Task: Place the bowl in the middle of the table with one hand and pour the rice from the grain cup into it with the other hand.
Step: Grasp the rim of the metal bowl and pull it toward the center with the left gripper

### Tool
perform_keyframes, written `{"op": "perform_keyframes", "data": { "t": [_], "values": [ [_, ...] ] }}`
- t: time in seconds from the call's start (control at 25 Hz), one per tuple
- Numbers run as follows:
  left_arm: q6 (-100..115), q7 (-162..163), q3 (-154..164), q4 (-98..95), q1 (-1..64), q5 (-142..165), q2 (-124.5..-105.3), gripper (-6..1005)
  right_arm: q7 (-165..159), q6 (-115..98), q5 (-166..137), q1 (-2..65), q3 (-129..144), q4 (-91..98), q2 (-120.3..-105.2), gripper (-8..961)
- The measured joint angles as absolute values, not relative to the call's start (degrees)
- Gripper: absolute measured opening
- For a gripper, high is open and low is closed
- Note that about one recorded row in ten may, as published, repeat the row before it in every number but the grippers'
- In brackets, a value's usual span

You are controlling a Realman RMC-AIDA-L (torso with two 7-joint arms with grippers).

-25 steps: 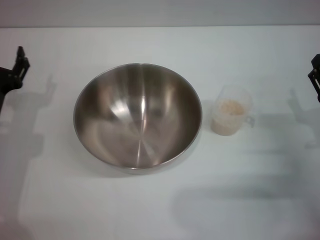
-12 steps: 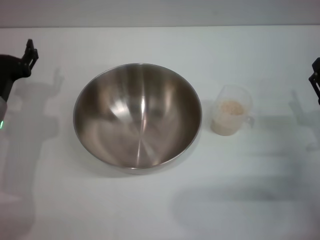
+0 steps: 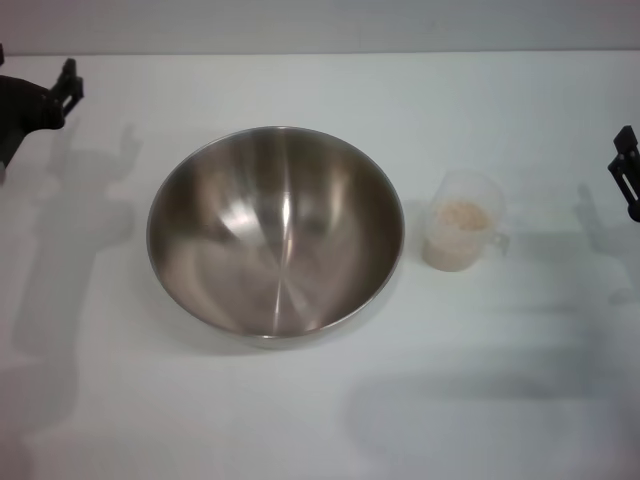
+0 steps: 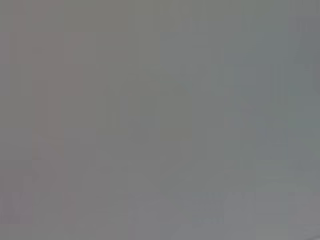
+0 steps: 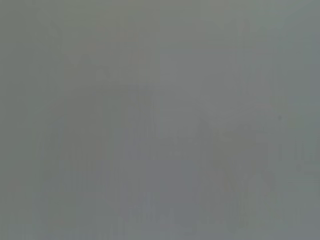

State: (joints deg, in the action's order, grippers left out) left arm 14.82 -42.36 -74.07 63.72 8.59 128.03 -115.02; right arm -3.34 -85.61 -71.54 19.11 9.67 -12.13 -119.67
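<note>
The table [image 3: 320, 420] spreads white under everything, and on it the bowl [image 3: 275, 230] sits upright and empty, roughly at the middle already. It lies well inward of the left gripper [image 3: 62, 90], which hangs at the far left edge of the head view, apart from the rim and touching nothing. That pincer is spread; its dark fingers and part of its body show.

The grain cup [image 3: 463, 234] stands upright just beside the bowl's right rim, not touching it, with its handle turned away from the bowl toward the right gripper [image 3: 625, 172]. That gripper shows only as a dark sliver at the right edge, near the cup's side of the table yet clearly apart from it; its opening cannot be judged. The rice [image 3: 464, 215] is a pale heap inside the cup, none of it in the bowl.

Both wrist views show only blank grey and add nothing.

The step in hand looks like the opening approach: neither arm has contact. The bowl seems to need little more than a steadying hold or a small nudge from the left side. The right pincer then has to reach inward to the cup, close on its handle or wall, lift, and tip it over the bowl.
</note>
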Motion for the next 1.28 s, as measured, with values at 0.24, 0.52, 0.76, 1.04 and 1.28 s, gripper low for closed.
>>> {"op": "perform_keyframes", "data": {
  "t": [0.24, 0.52, 0.76, 1.04, 1.28],
  "values": [
    [22.98, -42.76, -76.18, 62.51, 7.12, 141.56, -118.52, 796, -3.34, -85.51, -71.54, 18.95, 9.67, -12.07, -119.57, 799],
    [15.1, -46.7, -79.28, 67.71, 7.22, 142.48, -118.23, 796, -3.34, -85.5, -71.54, 18.52, 9.63, -11.9, -119.53, 798],
    [-10.9, -46.36, -87.07, 76.07, 9.94, 143.21, -118.19, 795, -3.34, -85.36, -71.54, 18.52, 9.63, -11.93, -119.53, 799],
    [-40.79, -45.35, -97.68, 81.85, 16.89, 143.09, -118.17, 795, -3.34, -84.09, -71.54, 18.93, 9.64, -12.18, -119.57, 799],
    [-62.08, -42.49, -108.35, 85.13, 23.34, 143.04, -118.07, 795, -3.34, -84.0, -71.54, 18.57, 9.57, -12.16, -119.62, 798]
  ]
}}
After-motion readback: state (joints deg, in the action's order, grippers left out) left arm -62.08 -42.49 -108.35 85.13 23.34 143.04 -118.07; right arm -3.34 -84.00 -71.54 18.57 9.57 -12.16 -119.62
